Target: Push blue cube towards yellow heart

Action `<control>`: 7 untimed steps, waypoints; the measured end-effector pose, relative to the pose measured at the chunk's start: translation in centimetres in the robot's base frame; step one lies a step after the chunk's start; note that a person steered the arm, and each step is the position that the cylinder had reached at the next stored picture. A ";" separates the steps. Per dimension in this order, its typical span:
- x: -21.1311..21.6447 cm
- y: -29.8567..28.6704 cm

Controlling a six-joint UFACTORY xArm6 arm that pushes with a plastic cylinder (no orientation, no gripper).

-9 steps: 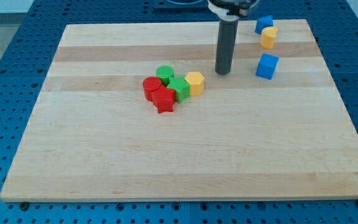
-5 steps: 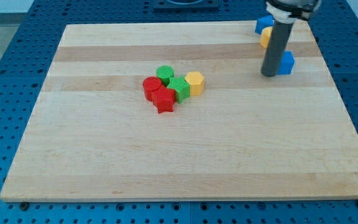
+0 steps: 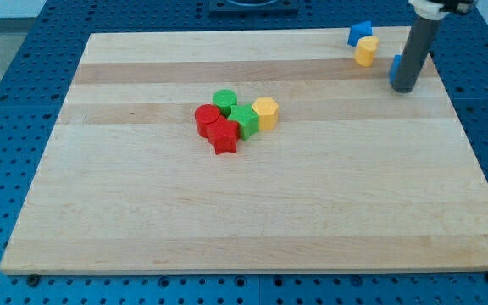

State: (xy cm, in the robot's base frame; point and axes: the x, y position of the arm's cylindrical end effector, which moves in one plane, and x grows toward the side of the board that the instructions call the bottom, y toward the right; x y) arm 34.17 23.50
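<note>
My tip [image 3: 403, 89]: lower end of the dark rod, resting on the worktop at the upper right of the frame, right in front of the blue cube.
Claw: the arm carries none; it ends in the plain rod, which has hold of nothing.
Blue cube [image 3: 393, 67]: upper right, almost wholly hidden behind the rod; only a blue sliver shows at the rod's left edge.
Yellow heart [image 3: 365, 52]: upper right, just left of the rod and a little higher in the frame, near the cube sliver but apart from it.
Second blue block [image 3: 360, 33]: touching the top of the yellow heart, at the worktop's far edge; shape unclear.
Centre cluster: green cylinder [image 3: 224, 100], green block [image 3: 245, 120], yellow block [image 3: 265, 112], red cylinder [image 3: 206, 118] and red star [image 3: 223, 137], packed together, well apart from my tip.
Worktop [image 3: 252, 212]: pale wooden board on a blue perforated base [image 3: 7, 102].
</note>
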 end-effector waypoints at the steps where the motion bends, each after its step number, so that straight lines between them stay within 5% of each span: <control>1: -0.9 1.2; 7: -5.5 2.4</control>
